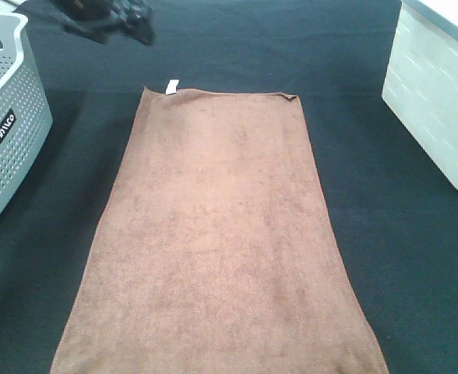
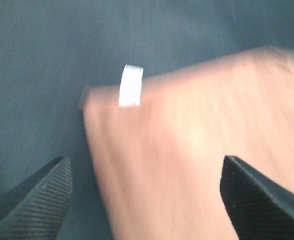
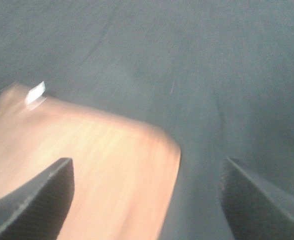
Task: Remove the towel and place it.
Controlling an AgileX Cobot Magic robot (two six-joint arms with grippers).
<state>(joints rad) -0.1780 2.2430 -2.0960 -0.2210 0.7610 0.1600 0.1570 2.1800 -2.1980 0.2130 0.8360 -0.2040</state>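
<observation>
The brown towel (image 1: 217, 234) lies flat and lengthwise on the black table, its small white tag (image 1: 171, 86) at the far left corner. In the left wrist view my left gripper (image 2: 144, 160) is open above that tagged corner of the towel (image 2: 187, 150), and the tag (image 2: 130, 86) is clear. A dark blurred shape at the back left of the high view is my left arm (image 1: 112, 19). My right gripper (image 3: 147, 160) is open and empty above the towel's far right corner (image 3: 87, 160). It is out of the high view.
A grey perforated laundry basket (image 1: 7, 125) stands at the left edge. A white bin (image 1: 439, 101) stands at the right. The black table cloth (image 1: 385, 257) surrounds the towel.
</observation>
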